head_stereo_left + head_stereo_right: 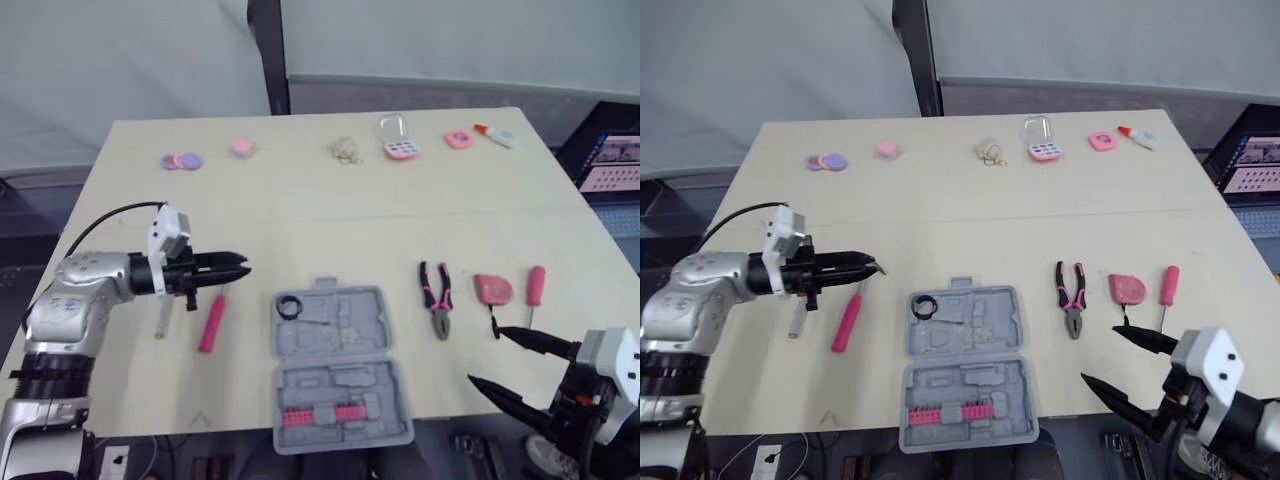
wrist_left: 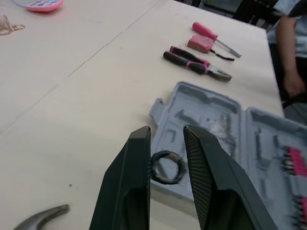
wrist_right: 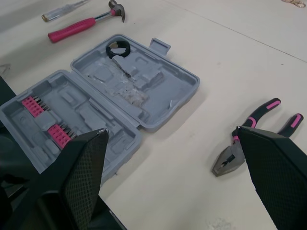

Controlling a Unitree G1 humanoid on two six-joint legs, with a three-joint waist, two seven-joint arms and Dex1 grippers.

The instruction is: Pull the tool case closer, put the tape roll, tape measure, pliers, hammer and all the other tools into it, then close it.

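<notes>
Beyond the tool case [image 1: 335, 340], discs [image 1: 181, 160], perhaps glue [image 1: 497, 134]

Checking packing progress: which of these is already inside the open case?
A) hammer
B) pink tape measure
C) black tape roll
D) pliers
C: the tape roll sits in a corner pocket of the tool case, while the pliers, hammer and tape measure lie on the table beside it.
</notes>
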